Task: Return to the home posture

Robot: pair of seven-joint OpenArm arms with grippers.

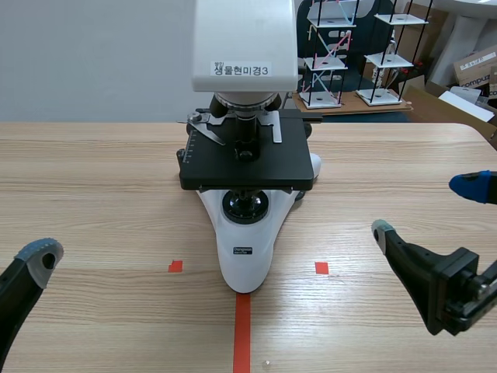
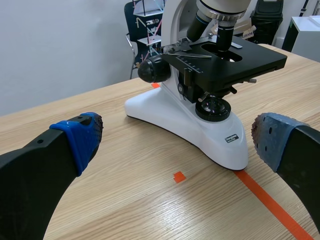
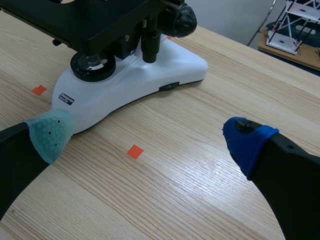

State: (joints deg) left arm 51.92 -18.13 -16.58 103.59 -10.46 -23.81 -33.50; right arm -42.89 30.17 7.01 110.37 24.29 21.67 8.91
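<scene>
A white microscope (image 1: 247,233) with a black stage stands at the middle of the wooden table (image 1: 93,179). My left gripper (image 2: 177,150) is open and holds nothing; it sits low at the near left, with the microscope (image 2: 200,125) ahead of it and a little to its right. In the scene view only one of its fingers (image 1: 35,260) shows. My right gripper (image 1: 427,210) is open and holds nothing, at the near right. The microscope base (image 3: 135,85) lies ahead of it, toward the green-padded finger (image 3: 50,132).
An orange tape line (image 1: 242,334) runs from the microscope's base to the front edge, with a small square (image 1: 175,266) on its left and another square (image 1: 321,267) on its right. Wire shelf models (image 1: 342,54) and cardboard boxes (image 1: 474,70) stand beyond the table's far right.
</scene>
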